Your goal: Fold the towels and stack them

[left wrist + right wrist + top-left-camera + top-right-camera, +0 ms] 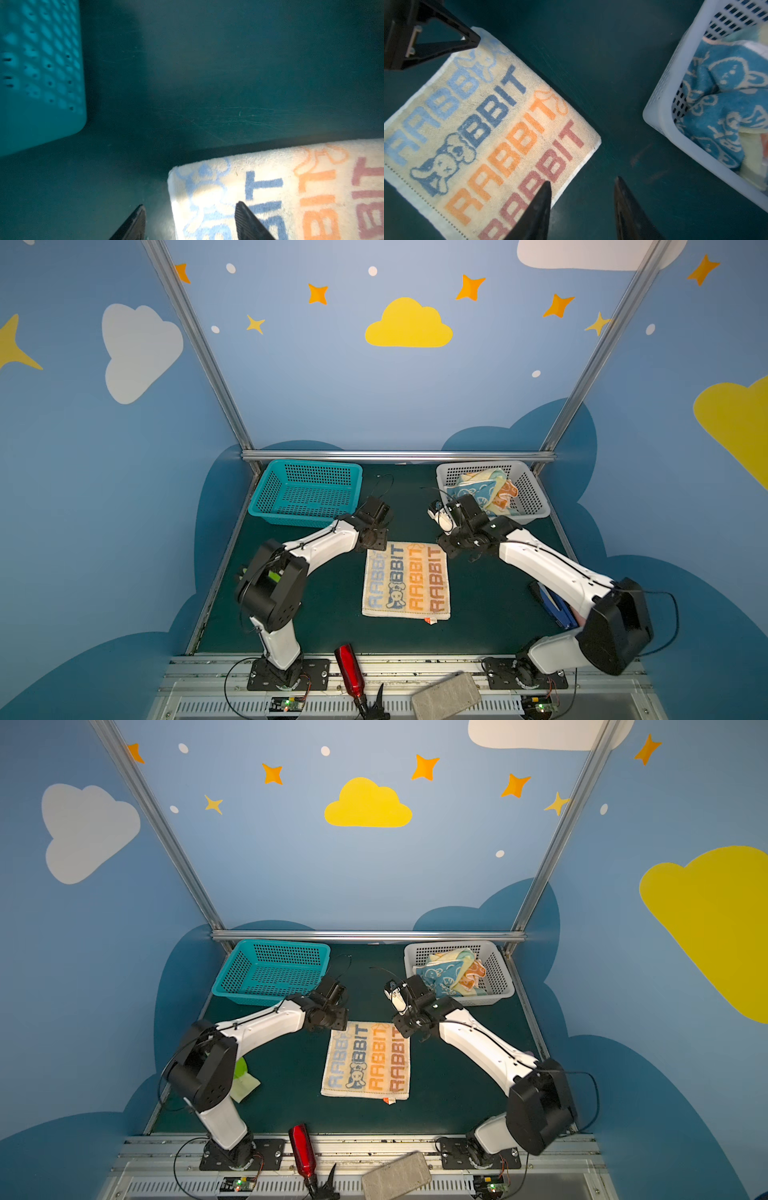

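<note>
Both top views look steeply down from above the arm bases onto the whole tabletop [478,614]. Each wrist view looks down at close range past its own fingers [247,222] [537,212]. Both wrist views show the far end of the cream towel [488,124].

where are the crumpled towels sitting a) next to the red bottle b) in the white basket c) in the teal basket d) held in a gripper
B: in both top views the crumpled towels are bunched inside the white basket, while the teal basket holds no towel.
</note>
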Robot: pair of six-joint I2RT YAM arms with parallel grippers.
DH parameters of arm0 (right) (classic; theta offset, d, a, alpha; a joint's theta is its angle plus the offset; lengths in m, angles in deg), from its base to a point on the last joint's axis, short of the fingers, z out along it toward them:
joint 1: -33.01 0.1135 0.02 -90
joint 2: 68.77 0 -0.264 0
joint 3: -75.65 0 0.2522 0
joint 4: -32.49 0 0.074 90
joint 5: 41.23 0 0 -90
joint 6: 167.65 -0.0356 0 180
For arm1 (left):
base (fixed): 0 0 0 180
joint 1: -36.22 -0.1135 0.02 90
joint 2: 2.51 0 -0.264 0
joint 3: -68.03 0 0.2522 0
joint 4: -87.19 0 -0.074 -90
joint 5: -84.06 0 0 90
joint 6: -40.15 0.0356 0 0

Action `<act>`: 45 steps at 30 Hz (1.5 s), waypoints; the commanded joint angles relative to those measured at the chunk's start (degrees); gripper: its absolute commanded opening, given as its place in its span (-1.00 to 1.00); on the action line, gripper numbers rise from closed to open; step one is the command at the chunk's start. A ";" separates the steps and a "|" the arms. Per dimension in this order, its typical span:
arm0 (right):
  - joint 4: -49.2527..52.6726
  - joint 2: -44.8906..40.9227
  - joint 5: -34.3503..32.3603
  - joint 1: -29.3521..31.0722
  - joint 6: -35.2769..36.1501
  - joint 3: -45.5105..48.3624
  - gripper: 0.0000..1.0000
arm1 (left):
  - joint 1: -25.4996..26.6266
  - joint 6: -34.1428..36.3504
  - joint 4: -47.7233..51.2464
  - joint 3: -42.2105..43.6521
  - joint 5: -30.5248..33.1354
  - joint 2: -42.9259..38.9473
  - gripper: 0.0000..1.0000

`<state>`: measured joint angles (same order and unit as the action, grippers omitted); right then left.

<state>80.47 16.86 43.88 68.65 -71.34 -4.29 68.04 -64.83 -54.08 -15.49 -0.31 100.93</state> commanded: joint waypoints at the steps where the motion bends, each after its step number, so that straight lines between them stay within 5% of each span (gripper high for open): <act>1: 2.54 3.71 3.26 -1.47 -3.45 -3.04 -0.16 | -1.37 1.62 1.14 -2.42 -1.19 3.32 0.35; 15: 8.19 22.00 -1.82 -5.88 -4.61 -14.44 -0.32 | -4.07 2.51 -0.68 -3.21 -2.19 7.63 0.32; 25: 7.38 25.36 -1.88 -6.11 -2.15 -15.44 -0.32 | -4.41 1.84 0.00 -3.05 -2.51 11.34 0.14; 30: 7.39 26.76 -2.37 -6.13 -0.82 -15.90 -0.31 | -4.39 1.70 0.00 -2.51 -3.73 11.86 -0.04; 39: 7.01 25.46 -2.23 -4.85 5.21 -15.39 -0.28 | -4.39 0.59 -1.89 2.29 -6.13 10.16 -0.68; 45: 7.16 25.58 -0.96 -4.13 10.74 -18.11 -0.27 | -4.38 0.87 -2.78 3.84 -6.25 9.15 -0.85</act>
<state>87.24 43.54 42.11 64.06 -64.57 -19.83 63.60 -63.89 -61.53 -14.29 -4.60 108.27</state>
